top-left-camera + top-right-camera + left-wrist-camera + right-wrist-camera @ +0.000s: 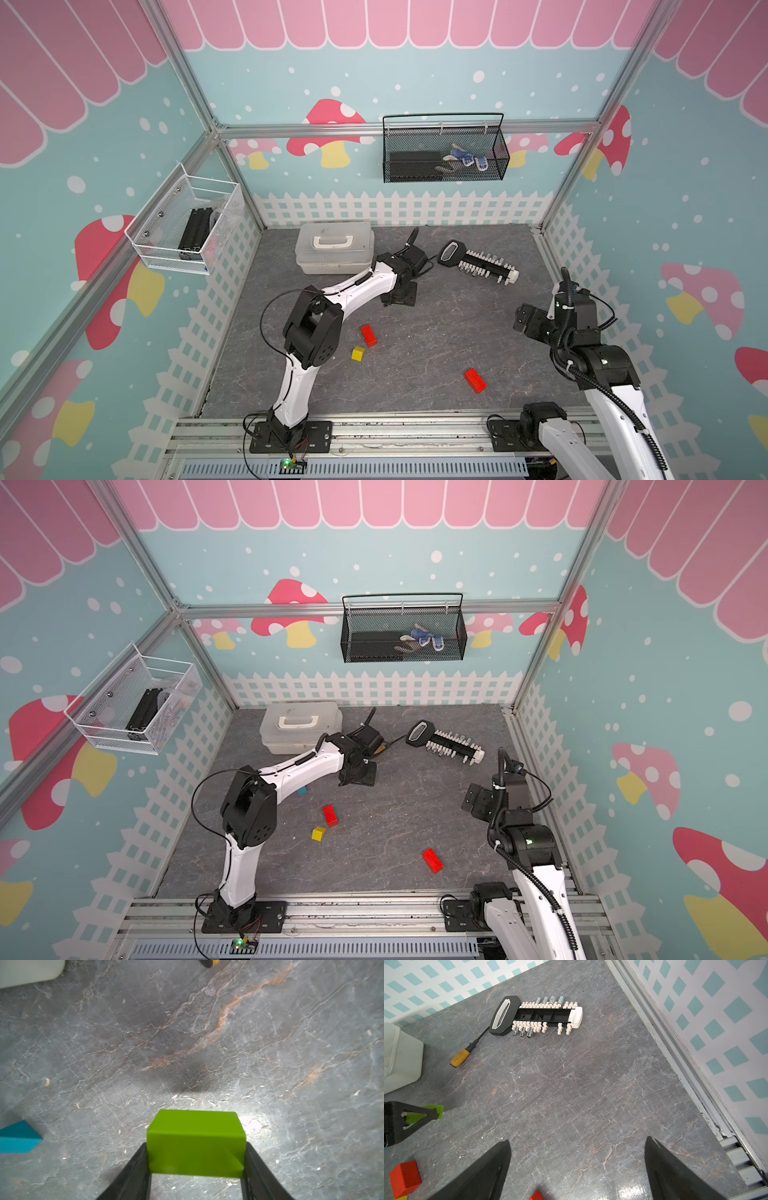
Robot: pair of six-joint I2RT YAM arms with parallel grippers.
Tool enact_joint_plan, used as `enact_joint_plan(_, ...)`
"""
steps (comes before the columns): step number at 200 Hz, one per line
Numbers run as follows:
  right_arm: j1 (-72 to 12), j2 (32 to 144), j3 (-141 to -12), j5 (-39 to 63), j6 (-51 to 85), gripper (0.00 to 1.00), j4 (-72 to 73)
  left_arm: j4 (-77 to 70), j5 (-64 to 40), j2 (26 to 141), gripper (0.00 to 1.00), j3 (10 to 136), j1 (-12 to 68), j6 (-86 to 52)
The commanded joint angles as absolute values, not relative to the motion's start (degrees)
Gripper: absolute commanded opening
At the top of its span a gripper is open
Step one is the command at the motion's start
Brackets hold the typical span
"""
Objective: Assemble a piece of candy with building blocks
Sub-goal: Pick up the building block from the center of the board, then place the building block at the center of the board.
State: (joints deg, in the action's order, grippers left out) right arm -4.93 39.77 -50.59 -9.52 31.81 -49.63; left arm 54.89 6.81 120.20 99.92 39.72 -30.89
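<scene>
Left wrist view: over the grey tabletop (270, 1022), the left pincer (196, 1145) is clamped on the green block (195, 1124), which lies crosswise in it. The right pincer (578, 1139) stands wide apart, empty, farther off. The nearer red bar (368, 335) lies from the left pincer toward the robot's base.

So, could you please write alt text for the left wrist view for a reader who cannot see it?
The left hand grips a glossy green rectangular block between its two black fingers, against a grey marbled tabletop. A blue triangular block lies at one edge of the frame, apart from it.
</scene>
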Motion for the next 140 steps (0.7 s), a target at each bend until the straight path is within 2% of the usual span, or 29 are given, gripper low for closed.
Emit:
enact_joint_plan(1, -5.3, 39.4, -49.7, -9.2, 32.2, 1.00, -49.0, 54.5, 4.8, 121.4, 0.45, 99.8, 41.1, -34.1)
enact_joint_plan(140, -5.3, 39.4, -48.1, -9.4, 31.8, 0.99, -48.2, 54.1, 11.5, 125.3, 0.51, 98.8, 40.5, -34.3)
